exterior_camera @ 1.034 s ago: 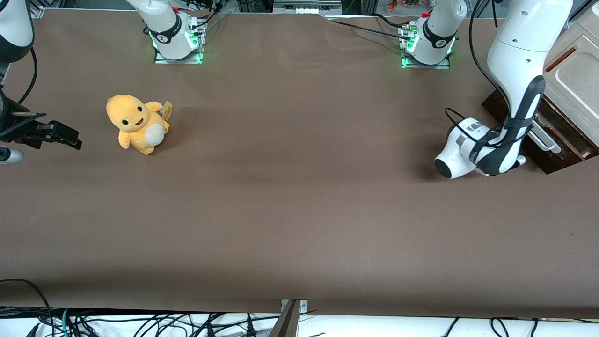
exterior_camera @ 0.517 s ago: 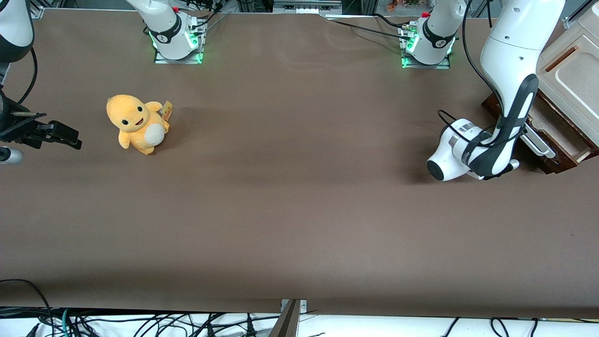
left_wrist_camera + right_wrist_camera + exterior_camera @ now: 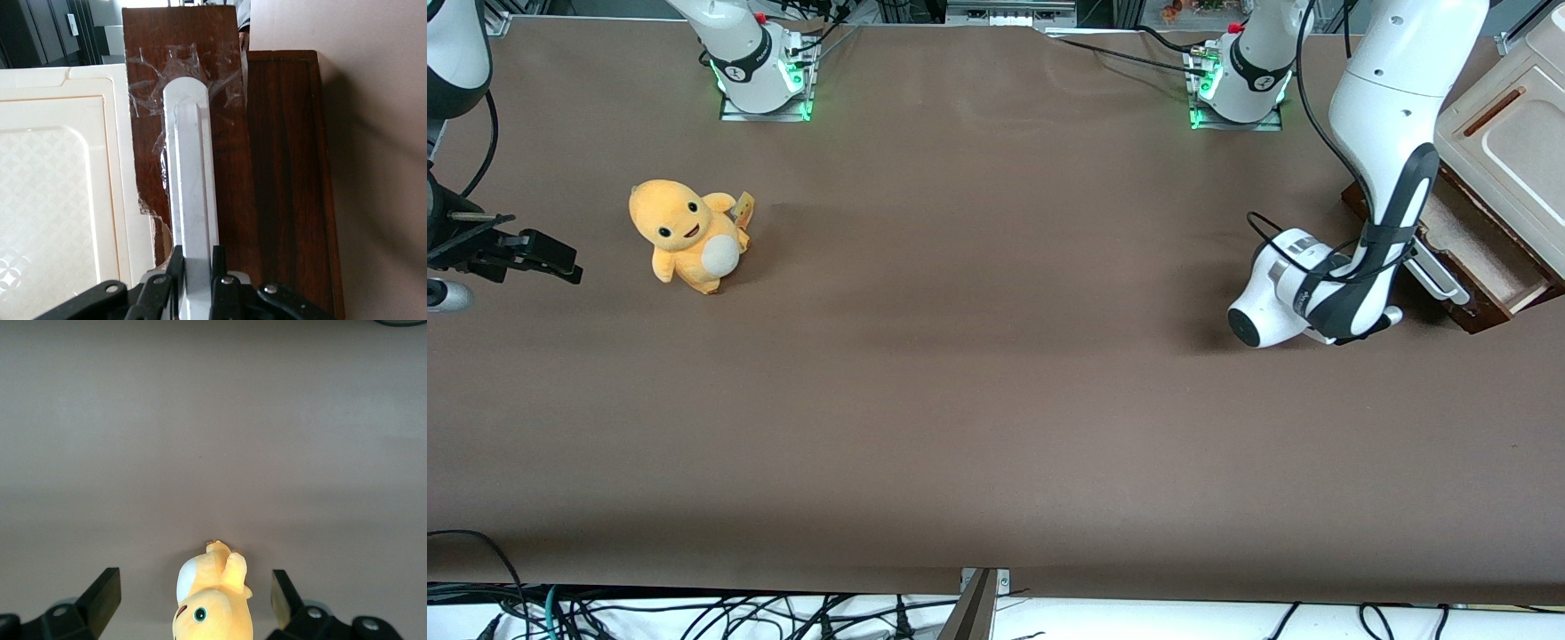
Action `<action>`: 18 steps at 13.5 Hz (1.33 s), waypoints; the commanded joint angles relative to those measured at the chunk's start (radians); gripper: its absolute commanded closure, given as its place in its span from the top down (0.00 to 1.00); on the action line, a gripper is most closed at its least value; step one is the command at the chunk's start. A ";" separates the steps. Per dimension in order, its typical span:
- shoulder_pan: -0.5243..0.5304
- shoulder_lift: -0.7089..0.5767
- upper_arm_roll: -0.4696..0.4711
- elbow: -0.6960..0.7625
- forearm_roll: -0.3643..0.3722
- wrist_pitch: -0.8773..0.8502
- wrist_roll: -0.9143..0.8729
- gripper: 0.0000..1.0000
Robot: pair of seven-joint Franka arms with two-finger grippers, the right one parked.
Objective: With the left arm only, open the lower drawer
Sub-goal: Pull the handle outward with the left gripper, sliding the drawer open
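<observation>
My gripper (image 3: 198, 277) is clamped on the handle (image 3: 192, 173) between its jaws; the lower drawer (image 3: 1472, 244) is partly out, its pale inside showing, with more pulling left.

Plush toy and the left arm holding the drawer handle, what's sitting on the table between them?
Nothing: the front view shows bare brown table between the plush toy and the left arm.

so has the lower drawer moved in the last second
Yes. The lower drawer has slid out from the cream cabinet, baring more pale interior, with the gripper shut on its handle.
</observation>
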 commanded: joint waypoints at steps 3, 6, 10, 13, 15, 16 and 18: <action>-0.015 0.018 0.002 0.037 -0.067 -0.033 0.055 0.03; -0.033 0.020 0.004 0.045 -0.074 -0.033 0.054 0.03; -0.039 0.041 0.004 0.092 -0.114 -0.059 0.050 0.03; -0.040 0.045 0.004 0.092 -0.114 -0.059 0.050 0.04; -0.040 0.048 0.004 0.094 -0.116 -0.059 0.050 0.50; -0.040 0.052 0.004 0.094 -0.116 -0.059 0.049 0.99; -0.038 0.052 0.004 0.094 -0.116 -0.059 0.050 1.00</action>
